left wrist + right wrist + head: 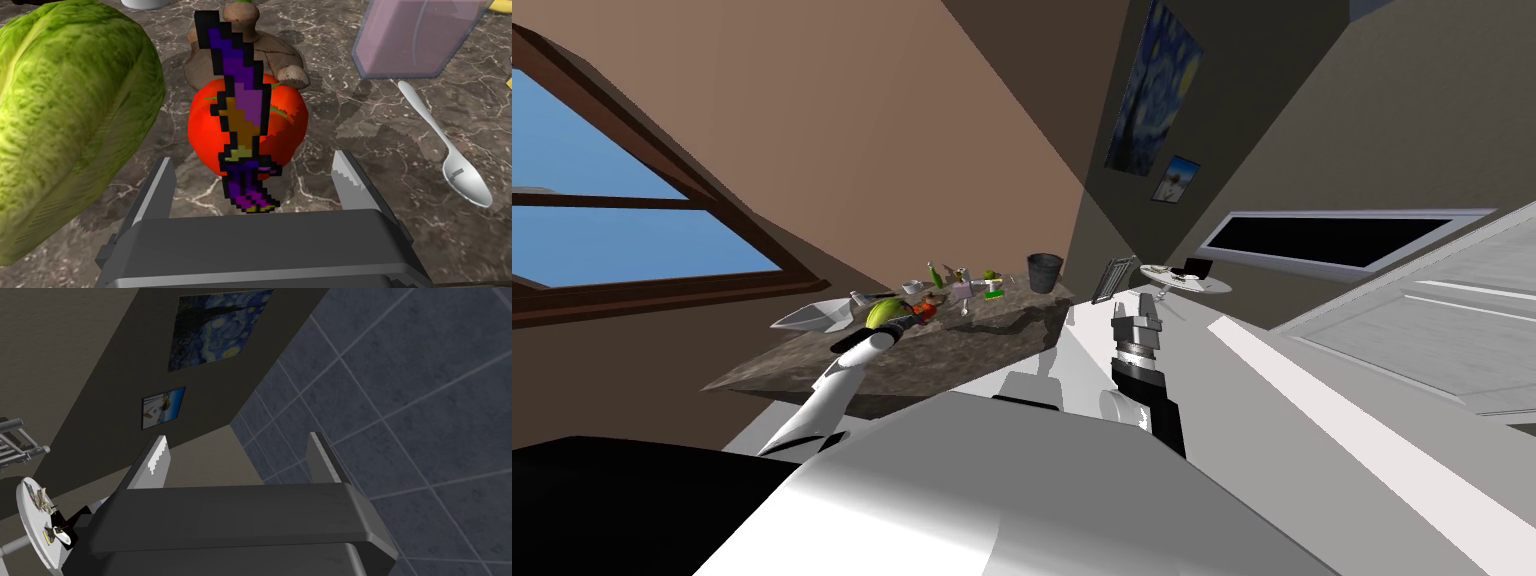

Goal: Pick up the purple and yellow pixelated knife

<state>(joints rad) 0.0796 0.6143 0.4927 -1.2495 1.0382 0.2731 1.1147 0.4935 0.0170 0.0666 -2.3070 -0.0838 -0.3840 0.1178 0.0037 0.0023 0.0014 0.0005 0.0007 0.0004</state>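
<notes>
Pixelated knife (pixel 240 100) lies between the left hand's (pixel 255 161) spread fingers; neither touches it.

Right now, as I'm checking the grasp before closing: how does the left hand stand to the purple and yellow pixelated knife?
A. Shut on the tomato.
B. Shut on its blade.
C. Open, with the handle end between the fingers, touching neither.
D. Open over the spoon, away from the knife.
C: the left hand is open, and the knife has its handle end in the gap, clear of both fingers.
</notes>
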